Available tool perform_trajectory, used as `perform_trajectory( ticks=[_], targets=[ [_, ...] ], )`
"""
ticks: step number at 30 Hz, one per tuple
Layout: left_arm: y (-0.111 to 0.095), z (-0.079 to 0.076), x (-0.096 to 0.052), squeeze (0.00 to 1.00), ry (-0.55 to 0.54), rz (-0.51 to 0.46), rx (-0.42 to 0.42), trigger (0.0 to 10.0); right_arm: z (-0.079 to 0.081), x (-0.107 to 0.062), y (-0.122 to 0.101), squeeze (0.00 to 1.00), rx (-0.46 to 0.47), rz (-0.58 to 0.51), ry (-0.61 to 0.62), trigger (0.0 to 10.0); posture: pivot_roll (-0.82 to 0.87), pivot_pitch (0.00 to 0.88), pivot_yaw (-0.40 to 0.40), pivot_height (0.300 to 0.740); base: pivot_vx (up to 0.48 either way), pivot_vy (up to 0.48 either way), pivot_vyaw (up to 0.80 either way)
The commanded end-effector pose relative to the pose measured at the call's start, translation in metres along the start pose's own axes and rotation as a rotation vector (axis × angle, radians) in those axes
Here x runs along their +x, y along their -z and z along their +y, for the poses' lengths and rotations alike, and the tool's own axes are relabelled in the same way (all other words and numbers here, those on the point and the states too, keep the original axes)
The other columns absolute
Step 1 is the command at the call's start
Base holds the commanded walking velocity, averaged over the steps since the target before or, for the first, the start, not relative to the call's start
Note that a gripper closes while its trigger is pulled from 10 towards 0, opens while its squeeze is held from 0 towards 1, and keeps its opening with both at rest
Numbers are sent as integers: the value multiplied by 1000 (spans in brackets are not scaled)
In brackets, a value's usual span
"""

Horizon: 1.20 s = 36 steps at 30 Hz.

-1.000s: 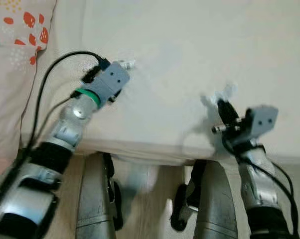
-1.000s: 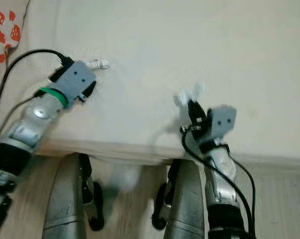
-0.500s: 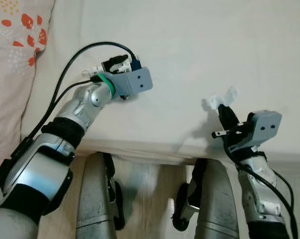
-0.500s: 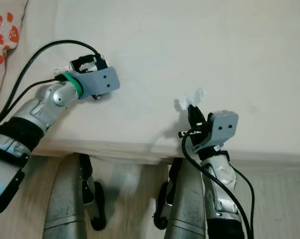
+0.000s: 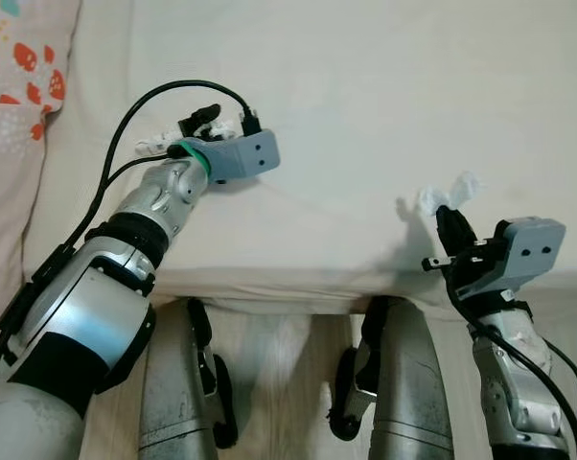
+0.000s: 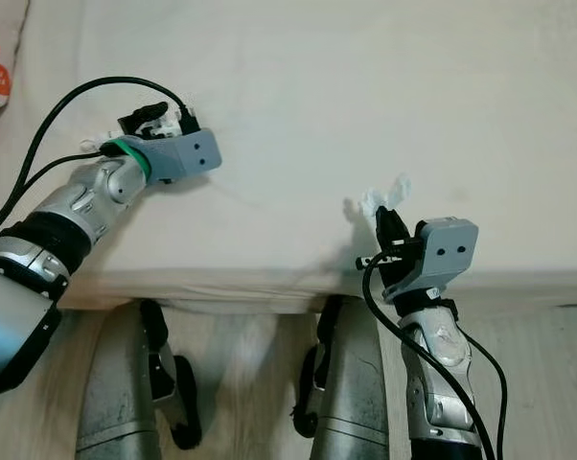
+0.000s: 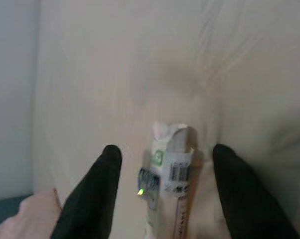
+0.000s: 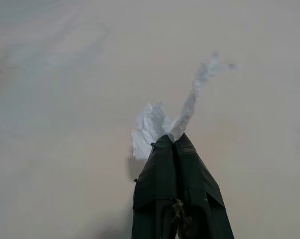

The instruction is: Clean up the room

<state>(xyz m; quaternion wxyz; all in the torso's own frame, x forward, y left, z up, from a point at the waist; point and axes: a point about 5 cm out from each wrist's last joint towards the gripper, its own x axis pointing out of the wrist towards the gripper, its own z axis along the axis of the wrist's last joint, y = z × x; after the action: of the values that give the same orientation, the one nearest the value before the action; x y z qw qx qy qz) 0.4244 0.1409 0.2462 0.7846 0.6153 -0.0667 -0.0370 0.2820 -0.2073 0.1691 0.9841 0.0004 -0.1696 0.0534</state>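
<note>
A white wrapper (image 7: 169, 172) with barcode labels lies on the cream bed sheet (image 5: 365, 86), near the bed's left side. My left gripper (image 7: 162, 149) is open and low over the sheet, one black finger on each side of the wrapper, apart from it. From the head, the left gripper (image 5: 188, 129) sits beyond its grey wrist block. My right gripper (image 8: 172, 142) is shut on a crumpled white tissue (image 8: 152, 124), held just above the sheet near the bed's front edge. A twisted tail of the tissue (image 5: 449, 195) sticks up past the fingertips.
A pillow (image 5: 20, 77) with red and orange prints lies at the bed's far left. The bed's front edge (image 5: 298, 292) runs just before my two silver legs (image 5: 178, 383), which stand on a pale wooden floor (image 5: 279, 364). Black cables loop off both wrists.
My left wrist has turned and the gripper has settled around the white wrapper. The right gripper keeps hold of the tissue. The whole picture has shifted slightly.
</note>
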Motion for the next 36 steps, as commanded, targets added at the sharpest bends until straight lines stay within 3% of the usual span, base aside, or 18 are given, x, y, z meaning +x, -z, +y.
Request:
perform_trajectory(
  ticks=[1,6,13,16,21,22,23,24,25,26,27,29,31,32,33,35,36],
  targets=[
    [38,-12,-9,0,19,156,41,0,-2,-4,5,0,8,30,14,10000,48,388,89,536,0,0,0],
    [53,-16,-14,0,-8,212,36,0,1,1,5,0,17,30,8,10000,50,370,88,536,0,0,0],
    [56,-15,-16,0,-40,216,23,0,1,3,5,0,20,31,12,10000,52,359,89,536,0,0,0],
    [54,-9,-17,0,-144,149,-73,0,5,10,6,0,38,21,4,10000,81,315,69,536,0,0,0],
    [50,-7,-21,0,-217,75,-148,0,8,24,5,0,53,1,-13,10000,101,276,51,536,0,0,0],
    [46,-6,-23,0,-225,45,-201,0,9,28,4,0,57,-5,-18,10000,106,259,44,536,0,0,0],
    [46,-6,-23,0,-225,45,-201,0,9,28,4,0,57,-5,-18,10000,106,259,44,536,0,0,0],
    [41,-3,-26,0,-240,7,-268,0,10,31,2,0,63,-12,-24,10000,107,253,41,536,0,0,0],
    [41,-3,-26,0,-240,7,-268,0,10,31,2,0,63,-12,-24,10000,107,253,41,536,0,0,0],
    [31,0,-31,0,-246,-53,-401,10000,12,36,0,0,69,-20,-31,10000,110,233,35,536,0,0,0],
    [31,0,-31,0,-246,-53,-401,10000,12,36,0,0,69,-20,-31,10000,110,233,35,536,0,0,0],
    [13,12,-50,0,-260,-188,-622,10000,18,41,-9,0,83,-52,-44,10000,110,211,27,536,0,0,0],
    [13,12,-50,0,-260,-188,-622,10000,18,41,-9,0,83,-52,-44,10000,110,211,27,536,0,0,0],
    [5,13,-62,0,-238,-234,-774,10000,20,43,-15,0,93,-75,-49,10000,110,184,16,536,0,0,0],
    [5,13,-62,0,-238,-234,-774,10000,20,43,-15,0,93,-75,-49,10000,110,184,16,536,0,0,0],
    [-6,3,-98,0,-133,-259,-1126,10000,27,39,-32,0,100,-129,-65,10000,91,147,1,536,0,0,0],
    [-6,3,-98,0,-133,-259,-1126,10000,27,39,-32,0,100,-129,-65,10000,91,147,1,536,0,0,0]
  ],
)
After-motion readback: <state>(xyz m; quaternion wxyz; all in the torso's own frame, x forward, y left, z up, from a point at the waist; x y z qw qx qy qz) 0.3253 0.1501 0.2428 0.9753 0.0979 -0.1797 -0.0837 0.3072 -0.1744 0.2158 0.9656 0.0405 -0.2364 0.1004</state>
